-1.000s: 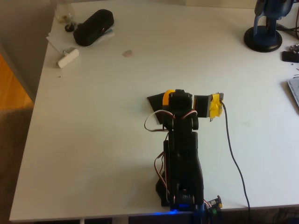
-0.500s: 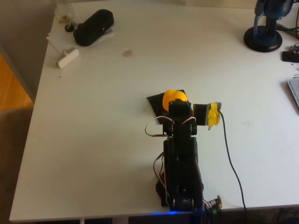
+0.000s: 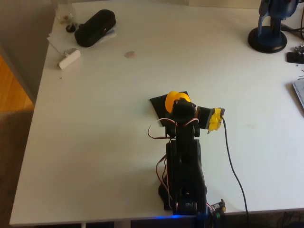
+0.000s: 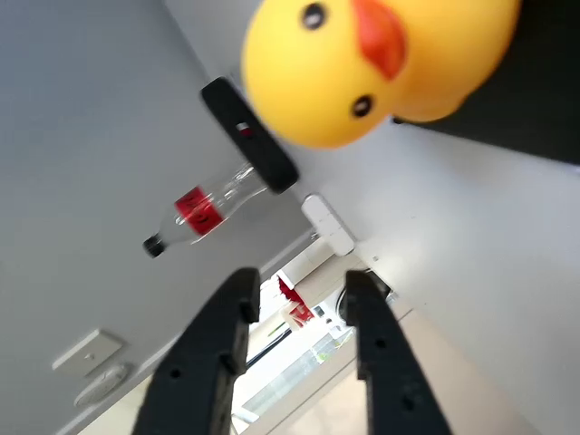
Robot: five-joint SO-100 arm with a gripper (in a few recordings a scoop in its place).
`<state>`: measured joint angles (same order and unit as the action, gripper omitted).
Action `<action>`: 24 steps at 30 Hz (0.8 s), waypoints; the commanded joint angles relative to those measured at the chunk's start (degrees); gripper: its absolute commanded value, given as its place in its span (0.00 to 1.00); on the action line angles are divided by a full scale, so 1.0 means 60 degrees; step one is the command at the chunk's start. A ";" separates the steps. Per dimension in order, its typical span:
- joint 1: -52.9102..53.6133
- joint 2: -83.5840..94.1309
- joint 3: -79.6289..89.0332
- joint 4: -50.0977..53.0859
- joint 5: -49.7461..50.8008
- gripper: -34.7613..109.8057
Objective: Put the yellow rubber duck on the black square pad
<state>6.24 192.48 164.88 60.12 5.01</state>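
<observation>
White tabletop (image 3: pixel 95 142) carries everything; nearest the lower edge in the overhead view stands the black arm (image 3: pixel 185 175); its hand (image 4: pixel 299 304) is spread apart and holds nothing; just beyond, the yellow rubber duck (image 3: pixel 175 100) sits on the black square pad (image 3: pixel 159 102); far beyond the duck lies a black pouch (image 3: pixel 95 27).

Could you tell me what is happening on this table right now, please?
A single black arm is working with the duck. The duck sits on the black pad in front of the arm. In the wrist view the pincer is open and holds nothing, and the duck is apart from its fingers. So the duck looks placed and let go.
</observation>
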 commanded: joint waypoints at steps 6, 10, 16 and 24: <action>0.0161 0.0015 0.0176 -0.0029 0.0088 0.32; 0.0146 -0.0103 0.0176 -0.0029 0.0073 0.32; 0.0146 -0.0103 0.0249 -0.0015 -0.0557 0.31; 0.0146 -0.0073 0.0454 -0.0015 -0.1055 0.31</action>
<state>6.24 191.43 167.08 60.21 -0.18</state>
